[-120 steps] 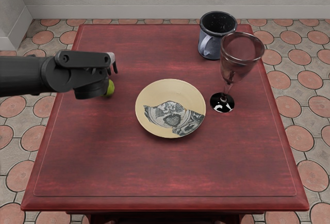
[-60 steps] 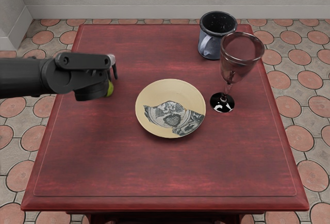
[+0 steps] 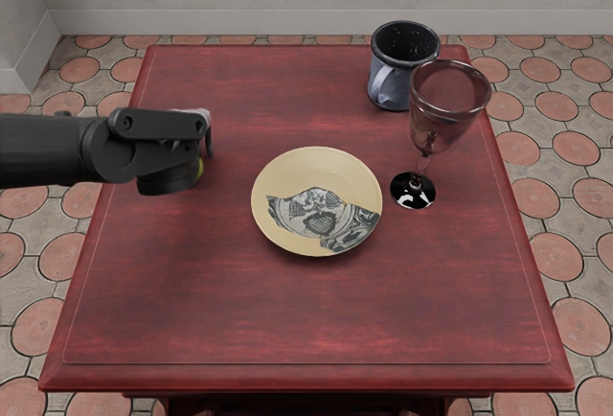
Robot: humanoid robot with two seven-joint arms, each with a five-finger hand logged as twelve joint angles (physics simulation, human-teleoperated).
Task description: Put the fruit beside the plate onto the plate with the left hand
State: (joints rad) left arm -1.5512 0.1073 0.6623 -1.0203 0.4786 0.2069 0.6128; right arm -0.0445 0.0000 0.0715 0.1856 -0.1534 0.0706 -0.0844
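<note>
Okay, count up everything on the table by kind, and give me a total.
plate: 1
mug: 1
wine glass: 1
fruit, mostly hidden under the left hand: 1
Total: 4

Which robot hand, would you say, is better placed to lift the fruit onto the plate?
Left: the left robot hand sits over the fruit, beside the plate; no right arm shows.

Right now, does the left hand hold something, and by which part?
It cannot be told. The left hand covers the green fruit; only a sliver shows on its side toward the plate.
</note>
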